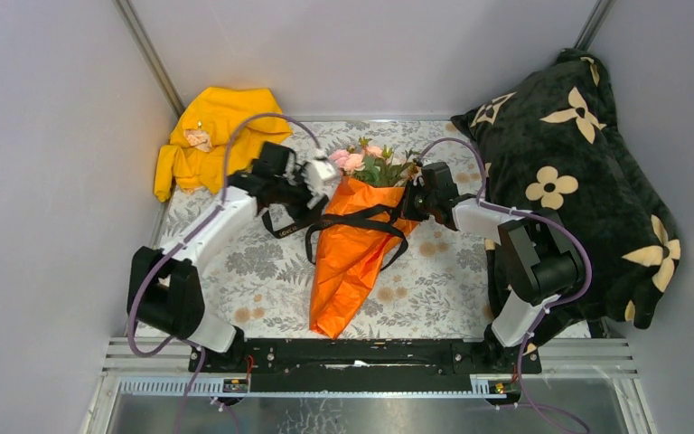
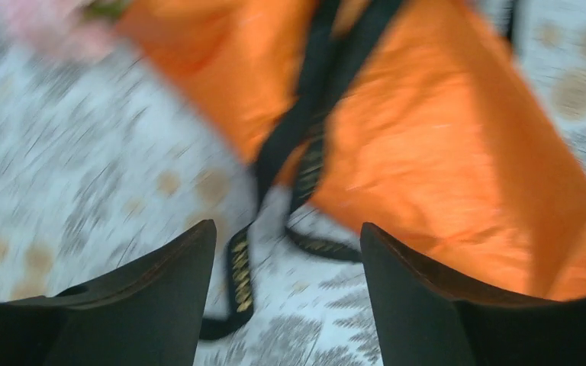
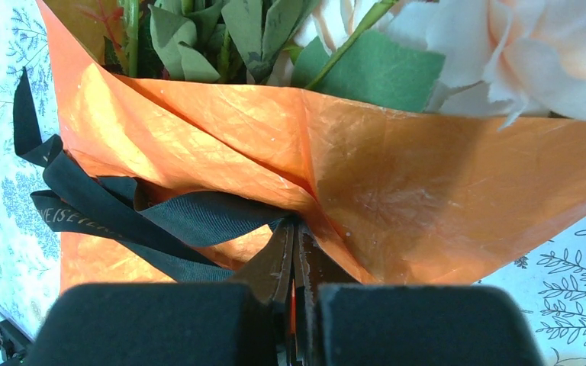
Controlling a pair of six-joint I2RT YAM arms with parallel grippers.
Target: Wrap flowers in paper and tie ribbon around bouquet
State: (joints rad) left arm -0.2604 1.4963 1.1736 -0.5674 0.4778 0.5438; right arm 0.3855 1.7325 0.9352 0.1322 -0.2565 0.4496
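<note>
Soft, even light, shadows faint. The left wrist view is smeared by motion blur; the right wrist view is crisp, the paper [image 3: 427, 191] gleaming at its left side.

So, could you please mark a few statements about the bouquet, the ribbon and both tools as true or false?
1. The left tool is open, with nothing between its fingers. True.
2. The ribbon lies apart from the paper. False: it crosses over the orange cone.
3. The right tool is open. False: it is shut, right at the paper's fold, where the ribbon also meets it.
4. The flowers stick out of the cone's far, wide end. True.
5. The yellow cloth lies on the pillow. False: the cloth is in the far left corner and the pillow is on the right.
</note>
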